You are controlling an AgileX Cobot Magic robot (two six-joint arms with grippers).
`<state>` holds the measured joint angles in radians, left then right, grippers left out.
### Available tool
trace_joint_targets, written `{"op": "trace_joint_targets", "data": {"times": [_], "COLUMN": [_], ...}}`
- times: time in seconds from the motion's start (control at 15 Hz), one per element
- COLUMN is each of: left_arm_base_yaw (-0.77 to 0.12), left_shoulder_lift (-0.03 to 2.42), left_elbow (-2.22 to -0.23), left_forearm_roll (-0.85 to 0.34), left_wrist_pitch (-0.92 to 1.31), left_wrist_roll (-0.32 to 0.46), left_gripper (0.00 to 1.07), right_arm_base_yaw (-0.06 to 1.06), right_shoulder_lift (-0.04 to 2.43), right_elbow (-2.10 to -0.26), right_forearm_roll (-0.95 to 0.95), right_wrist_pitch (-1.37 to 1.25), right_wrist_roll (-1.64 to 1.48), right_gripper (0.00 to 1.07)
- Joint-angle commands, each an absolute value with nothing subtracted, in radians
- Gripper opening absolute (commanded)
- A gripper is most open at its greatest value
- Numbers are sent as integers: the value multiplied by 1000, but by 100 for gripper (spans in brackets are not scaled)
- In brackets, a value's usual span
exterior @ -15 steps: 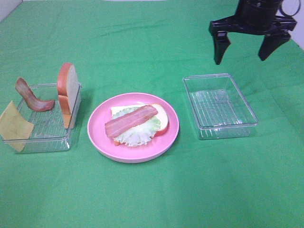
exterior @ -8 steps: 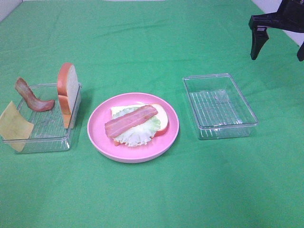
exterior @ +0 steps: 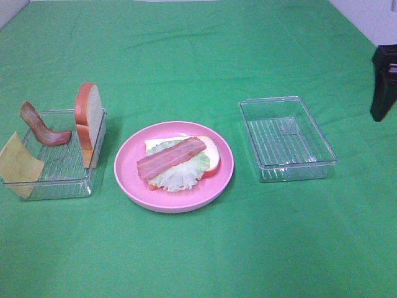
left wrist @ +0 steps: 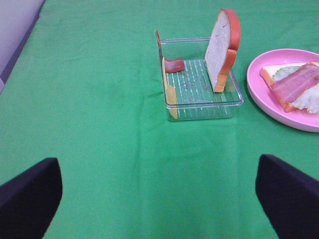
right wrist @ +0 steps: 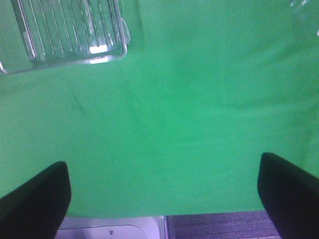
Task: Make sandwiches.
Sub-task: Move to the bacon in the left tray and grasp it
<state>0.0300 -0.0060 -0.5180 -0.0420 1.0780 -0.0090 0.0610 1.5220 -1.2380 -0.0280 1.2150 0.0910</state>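
Spreading wide over the green cloth (exterior: 198, 56), the left gripper (left wrist: 157, 194) hangs with nothing between its dark fingers (left wrist: 30, 194), well short of the left tray (exterior: 56, 181). That clear tray holds the spare parts: a yellow cheese square (exterior: 18, 164) leaning on its outer wall and sticking up over the rim, a curled bacon piece (exterior: 40, 127) propped at the far corner, and a bread slice (exterior: 88, 121) standing upright on edge against the wall nearest the pink plate (exterior: 130, 180). On the plate, just beside the tray, lies the half-built sandwich (exterior: 180, 161): a bottom bread (exterior: 213, 158) with orange-brown crust, pale lettuce (exterior: 180, 175) over it, and a bacon strip (exterior: 170, 158) laid diagonally on top. Further right, apart from the plate, sits a second clear tray (exterior: 298, 171) with only its ribbed floor showing. At the far right edge the right gripper (right wrist: 162, 194) stands off the tray, jaws spread wide and holding nothing, one black finger (exterior: 383, 84) showing in the high view.
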Motion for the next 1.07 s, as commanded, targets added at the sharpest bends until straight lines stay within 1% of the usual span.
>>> {"op": "trace_joint_targets", "data": {"times": [0.07,0.53,0.6,0.8,1.0,1.07], "left_arm_base_yaw": [29,29,29,29,29,29], "left_shoulder_lift": [-18,-18,-18,-17,-17,-17], "left_elbow": [-515,-515,-515,-515,-515,-515], "left_forearm_roll": [-49,-49,-49,-49,-49,-49], "left_wrist_pitch": [1076,1076,1076,1076,1076,1076], "left_wrist_roll": [-9,-9,-9,-10,-10,-10], "left_gripper": [102,102,102,102,102,102], "right_arm_base_yaw": [60,60,60,60,60,60], "right_shoulder_lift": [1313,759,638,404,200,167], "right_elbow": [-1103,-895,-852,-787,-730,-723], "right_forearm_roll": [-40,-39,-39,-40,-39,-39], "right_wrist_pitch": [1262,1236,1236,1239,1246,1246], "right_wrist_roll": [79,69,44,19,19,19], "right_gripper": [96,96,96,96,96,96]}}
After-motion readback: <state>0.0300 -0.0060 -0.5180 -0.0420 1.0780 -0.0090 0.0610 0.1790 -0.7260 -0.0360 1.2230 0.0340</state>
